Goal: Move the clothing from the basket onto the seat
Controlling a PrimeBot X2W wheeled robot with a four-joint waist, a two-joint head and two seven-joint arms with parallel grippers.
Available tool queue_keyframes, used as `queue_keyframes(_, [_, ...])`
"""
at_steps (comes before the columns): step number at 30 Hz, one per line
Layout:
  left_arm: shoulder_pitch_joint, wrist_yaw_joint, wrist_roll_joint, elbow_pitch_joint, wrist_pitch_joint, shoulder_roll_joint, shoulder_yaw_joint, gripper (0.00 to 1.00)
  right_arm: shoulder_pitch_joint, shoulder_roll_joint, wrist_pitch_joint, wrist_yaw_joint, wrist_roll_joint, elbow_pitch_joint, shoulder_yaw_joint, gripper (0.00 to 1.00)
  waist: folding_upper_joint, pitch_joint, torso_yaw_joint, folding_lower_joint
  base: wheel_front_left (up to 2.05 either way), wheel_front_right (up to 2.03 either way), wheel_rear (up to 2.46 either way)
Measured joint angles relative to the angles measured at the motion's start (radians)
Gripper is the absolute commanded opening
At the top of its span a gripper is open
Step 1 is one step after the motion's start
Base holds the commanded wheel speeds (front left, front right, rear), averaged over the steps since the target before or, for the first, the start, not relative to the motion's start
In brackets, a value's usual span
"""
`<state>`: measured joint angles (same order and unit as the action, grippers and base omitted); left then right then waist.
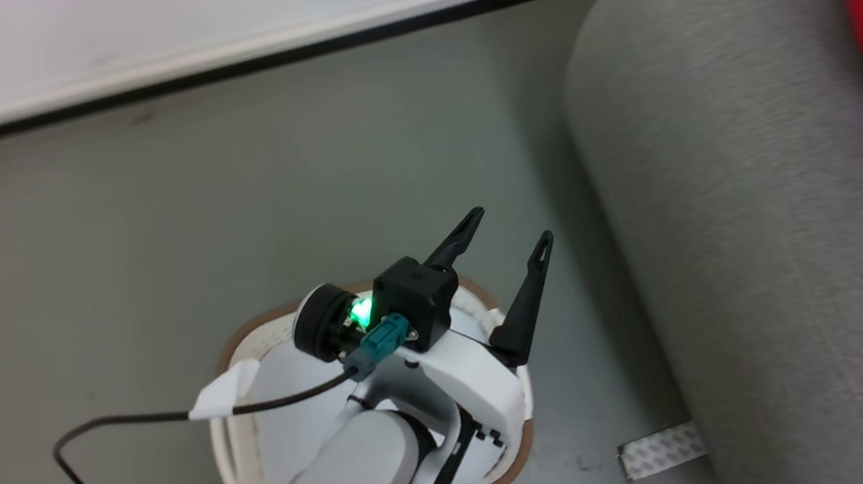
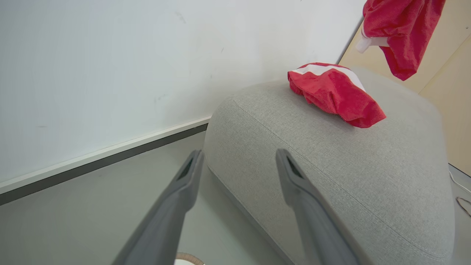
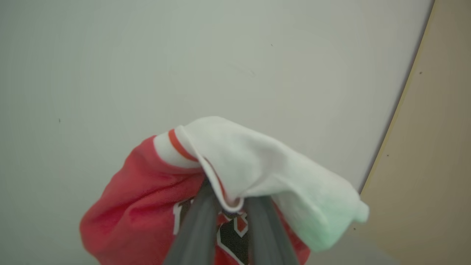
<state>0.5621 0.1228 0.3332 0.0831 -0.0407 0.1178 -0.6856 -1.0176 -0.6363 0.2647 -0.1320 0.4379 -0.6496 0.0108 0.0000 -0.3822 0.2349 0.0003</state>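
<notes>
A crumpled red garment (image 2: 335, 95) with white stripes lies on the rounded grey woven seat (image 2: 331, 176). Higher than the seat, the right gripper (image 3: 230, 200) pinches a limp red-and-white garment (image 3: 257, 165) that hangs lengthwise downward. Beside the seat stands the oval cream basket (image 1: 261, 338), under the left gripper (image 1: 511, 226), whose jaws are spread and empty.

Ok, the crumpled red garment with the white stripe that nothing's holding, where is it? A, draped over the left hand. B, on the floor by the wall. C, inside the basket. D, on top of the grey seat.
D: the crumpled red garment rests on top of the grey seat, apart from the second garment, which hangs in the air.
</notes>
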Motion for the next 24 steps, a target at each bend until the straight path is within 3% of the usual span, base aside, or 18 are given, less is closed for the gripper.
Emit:
queue_keyframes(4, [0.024, -0.009, -0.002, 0.016, 0.031, -0.016, -0.010, 1.00, -0.029, -0.044, 0.000, 0.000, -0.096, -0.159, -0.193, 0.00, 0.0000, -0.055, -0.073, 0.0000, 0.00, 0.00, 0.00])
queue_keyframes(9, [0.036, -0.008, -0.002, 0.031, 0.055, -0.021, -0.011, 1.00, -0.001, 0.015, -0.001, 0.000, -0.211, -0.308, -0.396, 0.00, -0.0001, -0.106, -0.146, 0.0000, 0.00, 0.00, 0.00])
queue_keyframes(10, [0.036, -0.008, -0.002, 0.035, 0.057, -0.021, -0.012, 1.00, 0.011, 0.034, -0.001, 0.000, -0.230, -0.324, -0.425, 0.17, 0.0000, -0.113, -0.156, 0.0000, 0.00, 0.00, 0.00])
queue_keyframes(11, [0.037, -0.008, -0.002, 0.037, 0.059, -0.021, -0.012, 1.00, 0.026, 0.055, -0.001, 0.000, -0.258, -0.337, -0.447, 0.49, 0.0000, -0.119, -0.163, 0.0000, 0.00, 0.00, 0.00])
queue_keyframes(12, [0.038, -0.007, -0.002, 0.041, 0.059, -0.021, -0.012, 1.00, 0.041, 0.078, 0.000, 0.000, -0.281, -0.350, -0.464, 1.00, 0.0000, -0.123, -0.169, 0.0000, 0.00, 0.00, 0.00])
queue_keyframes(16, [0.041, 0.003, -0.002, 0.046, 0.070, -0.014, 0.001, 1.00, 0.085, 0.152, 0.000, 0.000, -0.342, -0.333, -0.522, 1.00, -0.0001, -0.112, -0.167, -0.0001, 0.00, 0.00, 0.00])
queue_keyframes(24, [0.009, 0.049, 0.006, 0.051, 0.131, 0.021, 0.050, 1.00, 0.278, 0.323, 0.000, 0.000, -0.385, -0.122, -0.500, 1.00, -0.0001, -0.042, -0.117, -0.0002, 0.00, 0.00, 0.00])
